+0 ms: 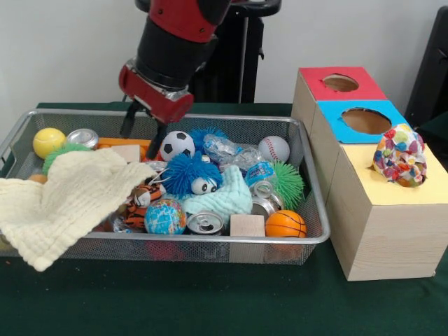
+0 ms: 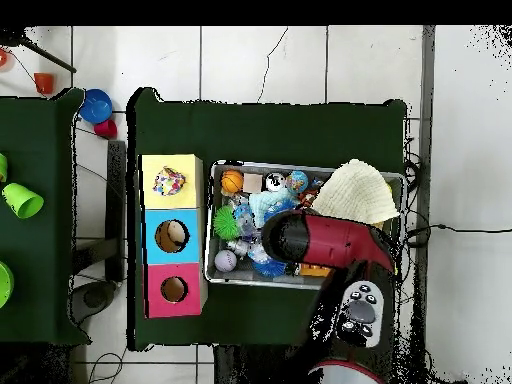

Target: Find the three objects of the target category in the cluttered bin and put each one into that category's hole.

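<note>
The wire mesh bin is full of toys, cans and cloths; it also shows in the overhead view. One confetti cloth lies bunched on the yellow top of the largest wooden box, covering its hole; it also shows from above. I see no other confetti cloth in the bin. My gripper hangs over the bin's far left part, next to a soccer ball, open and empty. In the overhead view the red arm hides it.
A big pale-yellow waffle cloth drapes over the bin's left front rim. A mint-green cloth lies mid-bin by a blue fuzzy toy. The blue-surround hole and the red-surround hole stand behind the yellow box.
</note>
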### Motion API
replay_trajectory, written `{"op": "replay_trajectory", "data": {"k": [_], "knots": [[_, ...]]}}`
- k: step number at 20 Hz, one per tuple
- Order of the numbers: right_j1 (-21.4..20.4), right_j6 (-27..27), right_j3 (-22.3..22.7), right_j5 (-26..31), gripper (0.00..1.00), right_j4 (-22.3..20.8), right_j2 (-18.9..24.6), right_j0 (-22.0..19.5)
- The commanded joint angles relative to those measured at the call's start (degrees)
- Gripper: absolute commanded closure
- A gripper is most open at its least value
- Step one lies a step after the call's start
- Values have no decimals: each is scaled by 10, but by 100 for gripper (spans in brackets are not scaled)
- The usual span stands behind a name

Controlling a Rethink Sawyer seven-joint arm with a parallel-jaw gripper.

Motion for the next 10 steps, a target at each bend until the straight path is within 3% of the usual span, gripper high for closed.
{"op": "replay_trajectory", "data": {"k": [1,7,10], "knots": [[38,-39,32,-54,0,-62,69,-30],[75,-18,13,-109,0,-91,77,-50],[121,5,5,-172,0,-99,92,-72]]}}
